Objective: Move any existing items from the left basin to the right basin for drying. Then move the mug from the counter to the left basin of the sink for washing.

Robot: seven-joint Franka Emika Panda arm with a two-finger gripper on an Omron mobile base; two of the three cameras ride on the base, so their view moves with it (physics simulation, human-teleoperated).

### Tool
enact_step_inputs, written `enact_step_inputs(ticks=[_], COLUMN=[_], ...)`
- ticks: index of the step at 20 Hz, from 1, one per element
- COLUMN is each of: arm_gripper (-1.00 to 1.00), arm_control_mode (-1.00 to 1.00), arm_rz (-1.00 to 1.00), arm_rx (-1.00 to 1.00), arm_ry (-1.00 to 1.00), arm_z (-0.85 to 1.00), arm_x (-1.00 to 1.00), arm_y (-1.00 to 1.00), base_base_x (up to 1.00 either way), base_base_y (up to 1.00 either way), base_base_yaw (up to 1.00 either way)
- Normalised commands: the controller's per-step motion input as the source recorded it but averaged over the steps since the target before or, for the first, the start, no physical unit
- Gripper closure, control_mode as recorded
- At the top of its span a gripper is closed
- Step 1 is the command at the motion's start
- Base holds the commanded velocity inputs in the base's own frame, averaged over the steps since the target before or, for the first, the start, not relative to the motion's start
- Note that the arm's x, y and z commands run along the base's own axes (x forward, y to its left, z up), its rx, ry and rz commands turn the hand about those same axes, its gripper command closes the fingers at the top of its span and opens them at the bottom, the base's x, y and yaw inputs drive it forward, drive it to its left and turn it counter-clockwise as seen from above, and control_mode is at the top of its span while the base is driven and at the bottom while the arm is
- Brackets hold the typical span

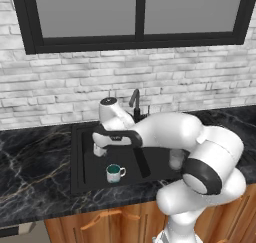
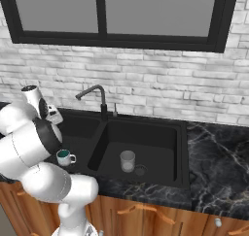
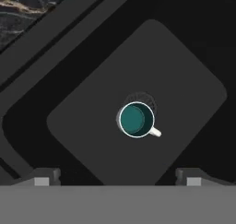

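The gripper (image 3: 117, 179) is seen spread wide above the left basin (image 1: 90, 169) — nothing is held or touched. The mug (image 1: 115, 173) stands upright on that basin's floor, over the drain. The translucent cup (image 2: 127, 161) stands upright in the right basin (image 2: 155, 133).

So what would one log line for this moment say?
mug: upright in left basin | cup: right basin | end effector: open, above mug

Two base views look forward and down from behind the arm, sharing the sink (image 1: 80, 152) (image 2: 180, 152) (opposite sides); hand view looks straight down, close.
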Motion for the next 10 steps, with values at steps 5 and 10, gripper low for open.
enact_step_inputs(ticks=[5, 10], arm_gripper=[-1.0, -1.0], arm_control_mode=[-1.0, -1.0], arm_rz=[-0.01, 0.0], arm_rx=[-0.02, -0.03], arm_ry=[0.0, 0.0], arm_z=[0.58, 0.59], arm_x=[-0.25, -0.31], arm_y=[0.0, 0.03], base_base_x=[0.0, 0.0], base_base_y=[0.0, 0.0], base_base_yaw=[0.0, 0.0])
